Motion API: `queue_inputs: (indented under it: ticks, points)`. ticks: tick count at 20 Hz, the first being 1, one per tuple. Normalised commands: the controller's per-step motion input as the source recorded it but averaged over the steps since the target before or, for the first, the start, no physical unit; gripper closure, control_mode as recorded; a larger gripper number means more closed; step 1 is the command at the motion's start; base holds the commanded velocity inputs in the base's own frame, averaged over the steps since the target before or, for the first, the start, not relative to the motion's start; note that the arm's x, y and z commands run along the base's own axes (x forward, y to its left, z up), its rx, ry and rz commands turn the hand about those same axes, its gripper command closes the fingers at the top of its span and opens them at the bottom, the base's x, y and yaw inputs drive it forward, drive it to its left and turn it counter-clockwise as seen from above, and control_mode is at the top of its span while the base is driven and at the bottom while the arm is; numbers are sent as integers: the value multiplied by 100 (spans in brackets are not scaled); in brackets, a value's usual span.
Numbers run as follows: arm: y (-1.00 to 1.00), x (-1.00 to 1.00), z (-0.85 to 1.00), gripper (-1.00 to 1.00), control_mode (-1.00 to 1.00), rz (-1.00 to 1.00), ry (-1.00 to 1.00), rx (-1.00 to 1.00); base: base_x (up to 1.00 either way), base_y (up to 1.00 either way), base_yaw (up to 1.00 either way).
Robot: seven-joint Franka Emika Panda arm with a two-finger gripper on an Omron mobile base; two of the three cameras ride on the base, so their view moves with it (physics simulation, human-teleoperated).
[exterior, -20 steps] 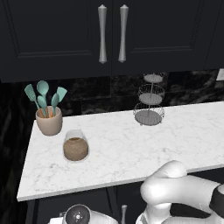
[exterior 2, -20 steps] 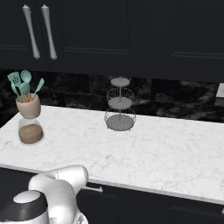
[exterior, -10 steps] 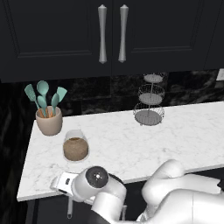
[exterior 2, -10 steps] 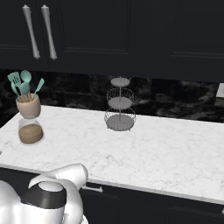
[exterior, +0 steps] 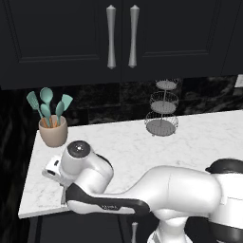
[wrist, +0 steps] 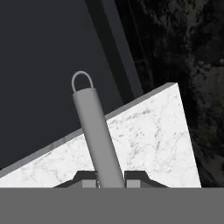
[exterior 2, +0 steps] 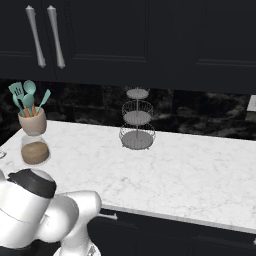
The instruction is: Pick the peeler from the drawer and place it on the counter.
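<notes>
Nearest in the hand view, the hand (wrist: 111, 180) is clenched on the peeler (wrist: 95, 135), its two dark tips pressed against the base of the straight grey metal handle. The handle runs up toward eleven o'clock and ends in a small rounded wire loop. Judging by this, the tool has already been lifted from the drawer and is carried out over the surface (wrist: 148, 140), with the loop end reaching past the surface's edge over the dark cabinetry beyond; setting it down is the step left.

In the left base view the white arm bends low across the front edge, its wrist (exterior: 78, 159) sitting at about eight o'clock above the left corner of the white marble, probably so the tool can be lowered onto bare stone. The slab is smooth, with faint grey veins.

Farther back at ten o'clock stands a beige pot (exterior: 52, 131) of teal spatulas (exterior: 47, 107) with wooden handles. At two o'clock a three-tier wire stand (exterior: 162, 108) rests near the black veined backsplash. Above hang black cabinet doors with long grey handles (exterior: 121, 36).
</notes>
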Motion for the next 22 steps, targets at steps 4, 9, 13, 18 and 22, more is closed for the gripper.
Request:
queue_inputs:
  ticks: [4, 9, 13, 18, 22]
  points:
    - [5, 27, -52, 100, -100, 0, 5, -3, 0, 0, 0]
    - [50, 80, -32, 100, -100, 0, 0, 0, 0, 0, 0]
    - [57, 70, -17, -100, -100, 0, 1, -1, 0, 0, 0]
    - [-15, -50, 2, -100, -100, 0, -1, -1, 0, 0, 0]
    - [-86, -98, 24, -100, -100, 0, -11, 1, 0, 0, 0]
